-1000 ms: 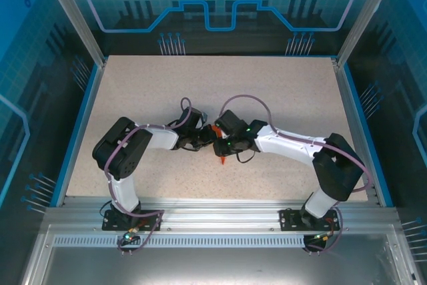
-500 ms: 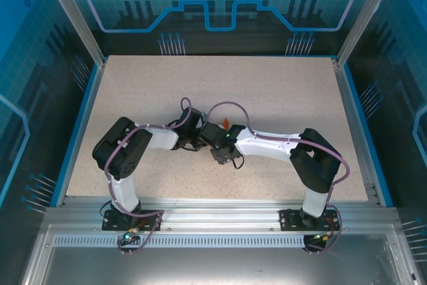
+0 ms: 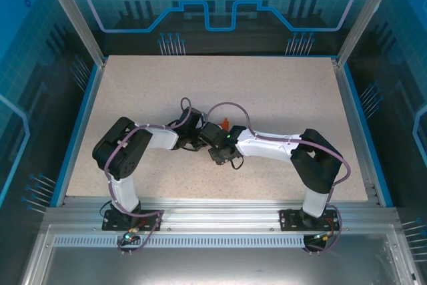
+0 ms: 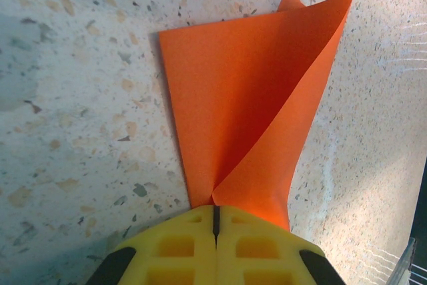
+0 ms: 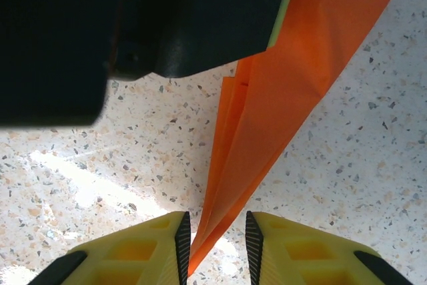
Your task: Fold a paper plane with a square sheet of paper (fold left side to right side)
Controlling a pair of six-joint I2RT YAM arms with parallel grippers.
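Note:
The orange-red paper (image 4: pixel 247 111) is folded into a long pointed shape, with one flap curling up off the table. My left gripper (image 4: pixel 215 208) is shut on its middle part, yellow fingers pressed together over the crease. In the right wrist view the paper (image 5: pixel 293 78) runs down to a point between the pads of my right gripper (image 5: pixel 213 245), which is open with gaps on both sides. From above, the left gripper (image 3: pixel 199 139) and right gripper (image 3: pixel 215 146) meet at mid-table, and just a small orange corner of the paper (image 3: pixel 225 123) shows.
The speckled beige table (image 3: pixel 280 91) has a blue rim and framed walls around it. The left gripper's dark body (image 5: pixel 167 18) hangs close over the right gripper's fingers. Purple cables loop off both wrists.
My right arm has swung left, bringing its gripper close against the left gripper over the paper. The orange tip that stuck out toward the near side is now covered. The left arm held still.

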